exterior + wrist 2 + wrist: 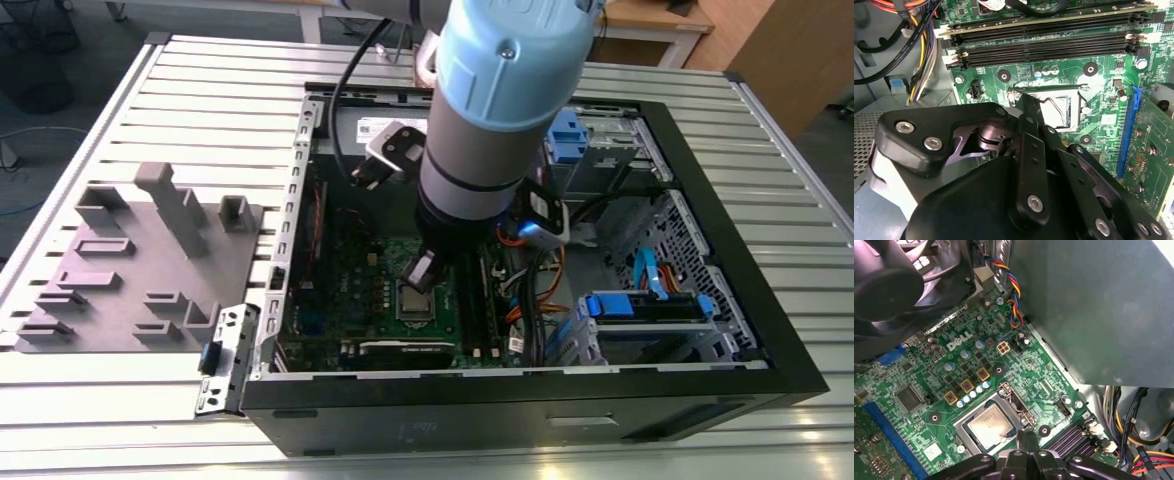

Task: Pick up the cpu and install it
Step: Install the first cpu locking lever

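The cpu [988, 423] is a small square chip with a pale metal top. It lies flat in the socket on the green motherboard [929, 375], inside the open computer case [747, 330]. In the exterior view the cpu [416, 303] sits just below my gripper [422, 270]. My gripper [1026, 436] hangs close over one edge of the socket, with its fingers drawn together and nothing between them. In the second wrist view the fingertips [1026, 100] cover part of the cpu [1059, 112], and the thin wire socket lever [1050, 101] runs beside them.
Memory slots [1044, 42] lie just past the socket and a blue expansion slot [1128, 130] to one side. A black fan [884, 285], a grey metal box [1094, 305] and cable bundles [1144, 440] crowd the board. A grey fixture plate [134, 270] lies outside the case.
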Motion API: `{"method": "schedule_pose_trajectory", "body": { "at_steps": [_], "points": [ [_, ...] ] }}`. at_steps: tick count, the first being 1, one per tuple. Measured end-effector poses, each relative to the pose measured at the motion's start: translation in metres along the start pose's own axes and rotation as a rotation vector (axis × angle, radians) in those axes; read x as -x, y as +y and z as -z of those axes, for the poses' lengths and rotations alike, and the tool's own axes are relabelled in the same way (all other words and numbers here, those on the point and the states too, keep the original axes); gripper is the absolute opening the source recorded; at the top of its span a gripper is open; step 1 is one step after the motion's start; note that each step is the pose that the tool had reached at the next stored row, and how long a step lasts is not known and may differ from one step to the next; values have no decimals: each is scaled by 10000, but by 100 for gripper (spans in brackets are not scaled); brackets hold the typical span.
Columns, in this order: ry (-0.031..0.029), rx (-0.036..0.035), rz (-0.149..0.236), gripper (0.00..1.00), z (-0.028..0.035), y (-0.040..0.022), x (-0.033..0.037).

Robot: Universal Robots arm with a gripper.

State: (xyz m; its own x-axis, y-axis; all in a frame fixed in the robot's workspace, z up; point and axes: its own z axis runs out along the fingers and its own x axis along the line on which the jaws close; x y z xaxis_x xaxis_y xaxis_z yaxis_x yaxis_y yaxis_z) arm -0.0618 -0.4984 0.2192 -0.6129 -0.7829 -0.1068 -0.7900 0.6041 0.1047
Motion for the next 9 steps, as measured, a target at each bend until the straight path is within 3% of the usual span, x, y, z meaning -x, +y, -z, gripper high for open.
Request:
{"method": "schedule_pose_trajectory", "body": {
  "at_steps": [9],
  "points": [
    [24, -93, -393, 11, -35, 0, -14]
  ]
}}
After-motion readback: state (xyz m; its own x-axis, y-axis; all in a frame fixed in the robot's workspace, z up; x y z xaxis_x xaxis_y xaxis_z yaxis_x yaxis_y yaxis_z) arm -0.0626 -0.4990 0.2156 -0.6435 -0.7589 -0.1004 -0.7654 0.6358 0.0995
